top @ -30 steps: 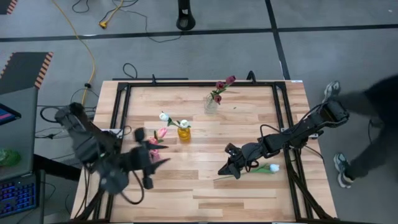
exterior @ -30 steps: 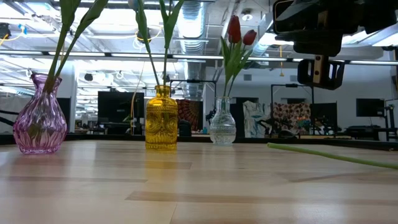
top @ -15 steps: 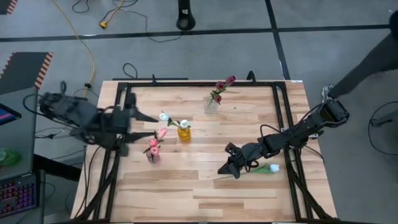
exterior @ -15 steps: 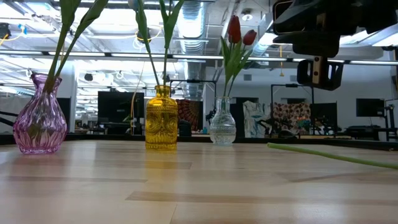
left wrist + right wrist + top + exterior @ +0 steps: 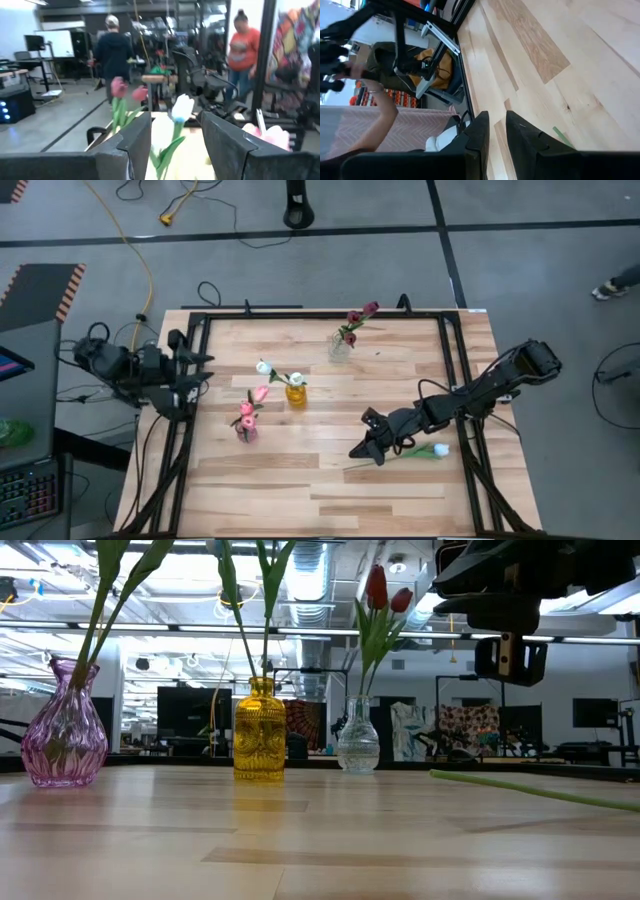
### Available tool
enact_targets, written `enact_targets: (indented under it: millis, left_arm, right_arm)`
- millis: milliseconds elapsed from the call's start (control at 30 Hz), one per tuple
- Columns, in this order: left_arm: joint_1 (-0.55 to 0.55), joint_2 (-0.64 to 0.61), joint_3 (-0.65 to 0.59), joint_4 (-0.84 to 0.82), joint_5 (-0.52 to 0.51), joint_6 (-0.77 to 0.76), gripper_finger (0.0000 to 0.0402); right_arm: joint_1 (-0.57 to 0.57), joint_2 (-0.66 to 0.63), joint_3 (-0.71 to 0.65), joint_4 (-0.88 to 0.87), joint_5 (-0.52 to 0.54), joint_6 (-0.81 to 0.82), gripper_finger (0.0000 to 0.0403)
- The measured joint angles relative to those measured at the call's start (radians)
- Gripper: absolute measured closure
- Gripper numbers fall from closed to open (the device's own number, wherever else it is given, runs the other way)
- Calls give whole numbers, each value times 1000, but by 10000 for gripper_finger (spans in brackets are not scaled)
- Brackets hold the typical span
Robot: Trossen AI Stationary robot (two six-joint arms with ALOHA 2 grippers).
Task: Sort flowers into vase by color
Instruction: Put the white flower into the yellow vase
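Three vases stand on the table: a clear one (image 5: 340, 347) with dark red tulips, a yellow one (image 5: 296, 394) with white tulips, and a pink one (image 5: 246, 431) with pink tulips. One white tulip (image 5: 441, 450) lies flat near the table's right side, its stem (image 5: 530, 790) running toward the left. My right gripper (image 5: 358, 452) hangs above that stem's free end, clear of the table (image 5: 510, 655), its fingers open by a narrow gap (image 5: 497, 122). My left gripper (image 5: 198, 370) is open at the table's left edge, level and facing the vases (image 5: 176, 120).
Black frame rails (image 5: 187, 385) run round the table. The near strip of the wooden top (image 5: 290, 490) is bare. A person's hand (image 5: 375, 95) shows beyond the table in the right wrist view. People (image 5: 242, 55) stand in the room behind the vases.
My left arm has swung away from the pink vase, first toward the far edge, then back to the table's left edge, turning level. My right arm has kept still. A person on the right has walked almost out of the high view.
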Motion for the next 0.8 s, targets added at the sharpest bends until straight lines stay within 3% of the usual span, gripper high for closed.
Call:
enact_targets:
  millis: [267,467,800]
  left_arm:
    - [1,-310,-204,-1,-9,-17,240]
    - [0,-307,-261,8,-99,4,240]
    - [2,-298,-299,40,-66,8,240]
  right_arm:
    - [0,0,0,11,0,43,310]
    - [-6,0,0,9,0,45,310]
    - [-19,0,0,7,1,41,310]
